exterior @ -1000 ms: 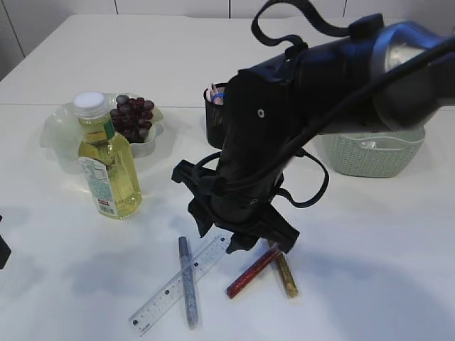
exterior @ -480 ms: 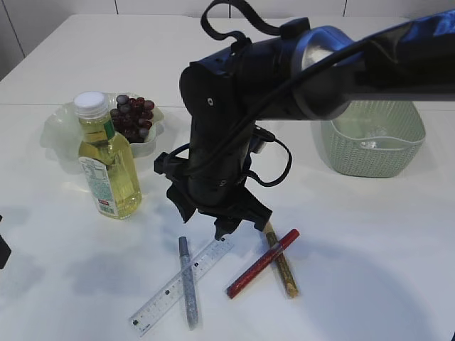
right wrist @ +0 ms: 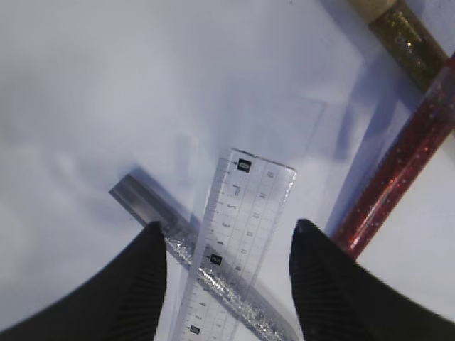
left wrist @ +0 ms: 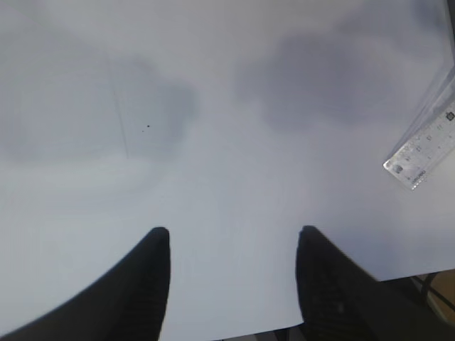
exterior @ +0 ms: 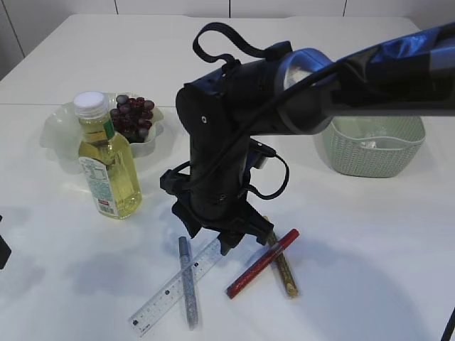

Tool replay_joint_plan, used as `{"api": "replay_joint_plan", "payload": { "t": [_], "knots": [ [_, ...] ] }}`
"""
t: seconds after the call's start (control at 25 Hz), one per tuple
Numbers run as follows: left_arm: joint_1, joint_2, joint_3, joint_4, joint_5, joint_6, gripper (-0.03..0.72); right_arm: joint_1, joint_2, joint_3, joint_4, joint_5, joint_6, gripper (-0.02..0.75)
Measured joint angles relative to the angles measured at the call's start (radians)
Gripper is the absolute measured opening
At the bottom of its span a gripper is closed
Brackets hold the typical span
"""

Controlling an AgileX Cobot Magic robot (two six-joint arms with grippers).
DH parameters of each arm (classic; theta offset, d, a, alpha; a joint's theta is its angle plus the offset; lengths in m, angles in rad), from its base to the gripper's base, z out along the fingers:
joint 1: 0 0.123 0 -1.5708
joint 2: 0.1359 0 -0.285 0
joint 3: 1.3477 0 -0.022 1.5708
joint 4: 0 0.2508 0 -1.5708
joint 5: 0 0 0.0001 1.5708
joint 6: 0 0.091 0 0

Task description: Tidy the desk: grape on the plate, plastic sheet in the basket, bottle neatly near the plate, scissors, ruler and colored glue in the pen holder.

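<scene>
Fingers of the right gripper are hovering spread, empty, astride the ruler — thin, stiff, slippery, lying flat on the table — so pinching its long edges looks best.

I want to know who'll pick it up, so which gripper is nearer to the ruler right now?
Right. The right gripper hangs open directly over the ruler's upper end; the left gripper sits off to the side, with only the ruler's other end at its view's edge.

We see a white worktop, yellow bottle at left, dark purple grapes, clear black-marked ruler, silver, red and gold glitter glue, pale green woven basket at right.
</scene>
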Motion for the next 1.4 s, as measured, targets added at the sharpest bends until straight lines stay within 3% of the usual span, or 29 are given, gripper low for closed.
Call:
{"api": "replay_joint_plan", "payload": {
  "t": [1.04,1.4],
  "knots": [
    [0.000,0.000,0.000,-0.003,0.002,0.000,0.415,0.000,0.074,-0.001,0.000,-0.019,0.072,0.440],
    [0.000,0.000,0.000,-0.003,0.002,0.000,0.415,0.000,0.074,-0.001,-0.024,-0.046,0.084,0.368]
  ]
}}
